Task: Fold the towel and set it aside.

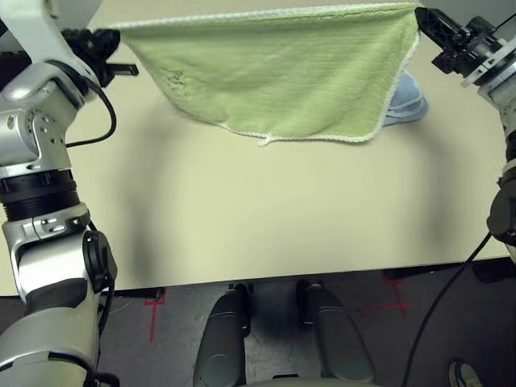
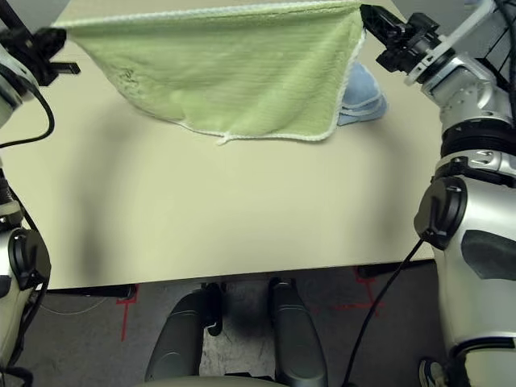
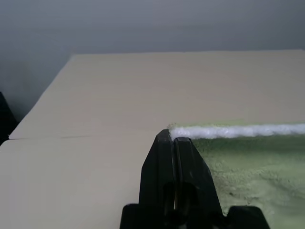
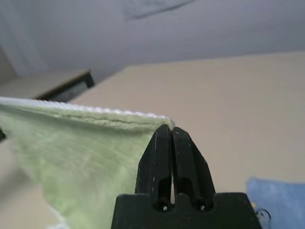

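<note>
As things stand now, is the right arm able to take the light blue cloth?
Probably not yet. The right end effector is shut on a corner of the towel, held stretched with the left end effector. The blue cloth lies close below, partly behind the towel.

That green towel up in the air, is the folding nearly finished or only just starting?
Only starting, it seems. Done: the left tool and right tool are each shut on a top corner of the towel, which hangs stretched between them over the table. In hand: holding it spread; the bottom hem hangs free with no crease made on purpose. Left: folding it and setting it aside, perhaps near the blue cloth.
</note>
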{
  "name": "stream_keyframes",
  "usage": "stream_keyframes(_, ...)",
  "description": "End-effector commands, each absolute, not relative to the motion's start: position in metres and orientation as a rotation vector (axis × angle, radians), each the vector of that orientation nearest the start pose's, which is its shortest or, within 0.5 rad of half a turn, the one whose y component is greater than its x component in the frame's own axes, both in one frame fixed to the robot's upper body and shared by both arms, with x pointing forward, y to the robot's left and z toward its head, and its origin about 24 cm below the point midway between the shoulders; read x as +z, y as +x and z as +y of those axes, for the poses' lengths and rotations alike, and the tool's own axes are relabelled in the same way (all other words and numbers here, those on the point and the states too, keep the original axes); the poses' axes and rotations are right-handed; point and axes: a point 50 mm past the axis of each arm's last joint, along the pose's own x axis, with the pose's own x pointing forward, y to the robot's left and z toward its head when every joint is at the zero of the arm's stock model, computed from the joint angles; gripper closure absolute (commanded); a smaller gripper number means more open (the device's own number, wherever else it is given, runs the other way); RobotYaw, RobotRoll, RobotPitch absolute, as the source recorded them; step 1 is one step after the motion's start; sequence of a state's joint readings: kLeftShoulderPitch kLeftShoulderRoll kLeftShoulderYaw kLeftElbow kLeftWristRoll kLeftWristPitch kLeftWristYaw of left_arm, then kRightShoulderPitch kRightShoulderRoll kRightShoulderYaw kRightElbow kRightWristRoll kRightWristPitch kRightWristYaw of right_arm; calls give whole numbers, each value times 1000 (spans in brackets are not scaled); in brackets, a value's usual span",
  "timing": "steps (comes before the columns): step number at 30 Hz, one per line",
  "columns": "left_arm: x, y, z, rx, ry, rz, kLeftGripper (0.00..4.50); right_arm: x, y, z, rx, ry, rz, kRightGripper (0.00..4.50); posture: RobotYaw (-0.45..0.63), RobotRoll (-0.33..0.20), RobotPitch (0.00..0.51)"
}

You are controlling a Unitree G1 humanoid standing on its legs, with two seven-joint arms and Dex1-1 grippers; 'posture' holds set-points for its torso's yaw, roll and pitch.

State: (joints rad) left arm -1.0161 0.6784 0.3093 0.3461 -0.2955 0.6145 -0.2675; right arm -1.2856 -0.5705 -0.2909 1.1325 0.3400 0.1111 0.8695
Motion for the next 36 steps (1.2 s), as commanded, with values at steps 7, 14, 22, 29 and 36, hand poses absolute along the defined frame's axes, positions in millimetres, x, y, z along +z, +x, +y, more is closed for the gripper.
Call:
stream_keyframes(7, 317, 377, 314, 371, 50, -337, 4477, 323, 409, -237, 94, 56, -493, 4500, -33, 0, 289)
stream_keyframes(14, 364, 368, 298, 262, 66, -699, 4477, 360, 389, -252, 48, 90, -755, 4500, -35, 0, 287)
stream_keyframes(22, 295, 373, 312, 125, 214, -390, 4477, 288, 401, -250, 351, 13, -448, 4500, -45, 0, 296)
stream_keyframes(29, 231, 343, 322, -45, 331, 9, 4477, 234, 391, -257, 650, -166, -131, 4500, -38, 0, 298)
stream_keyframes(36, 228, 328, 320, -173, 382, 179, 4477, 223, 382, -258, 801, -422, 18, 4500, -38, 0, 294)
